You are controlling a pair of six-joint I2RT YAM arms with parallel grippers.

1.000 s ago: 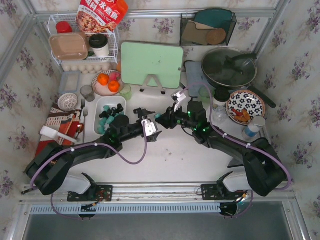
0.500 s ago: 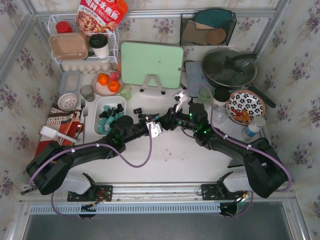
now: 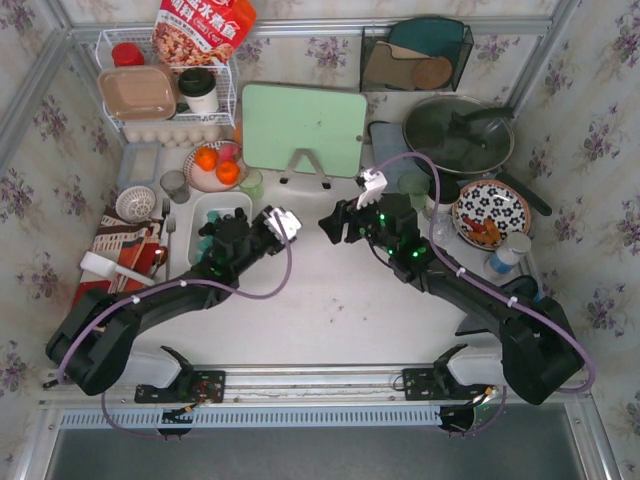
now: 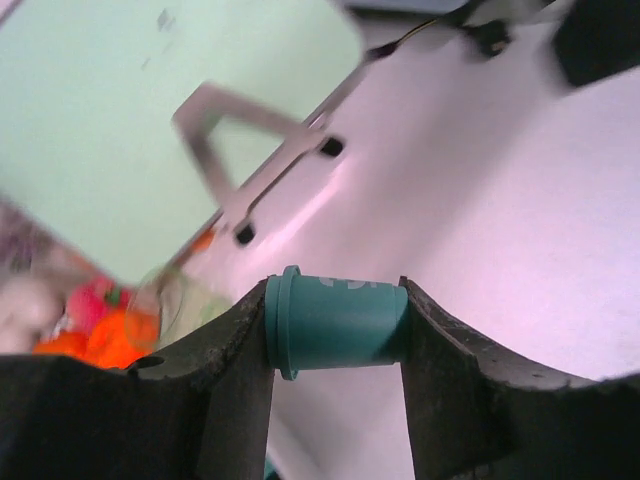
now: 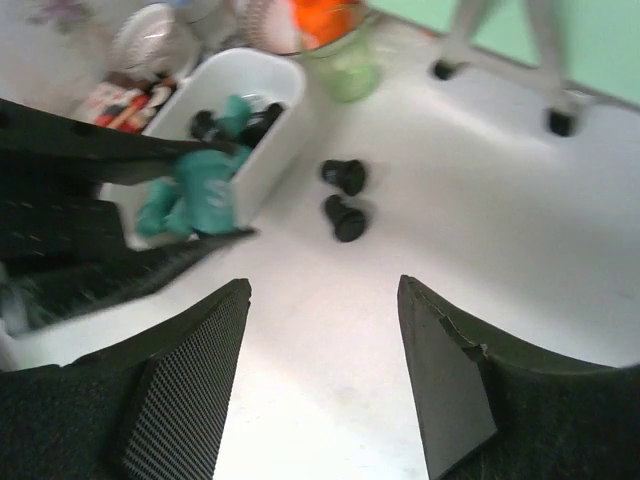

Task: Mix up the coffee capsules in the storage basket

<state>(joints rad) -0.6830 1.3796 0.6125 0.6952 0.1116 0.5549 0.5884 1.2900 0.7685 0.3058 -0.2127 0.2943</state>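
**Left gripper holds one teal capsule beside the basket; right gripper is empty.**

The left gripper is clenched on a teal capsule. The capsule lies sideways, pinched end to end, with its flange on one finger and its base on the other. It is clear of the table, presumably for delivery into the basket just beside that gripper. The basket contains mixed teal and black capsules in a loose pile. The right gripper is released: its fingers are spread with nothing between them, and it hangs over bare table facing the basket. Two black capsules lie on the table just outside the basket wall. The right gripper's position suggests they are its next pick.
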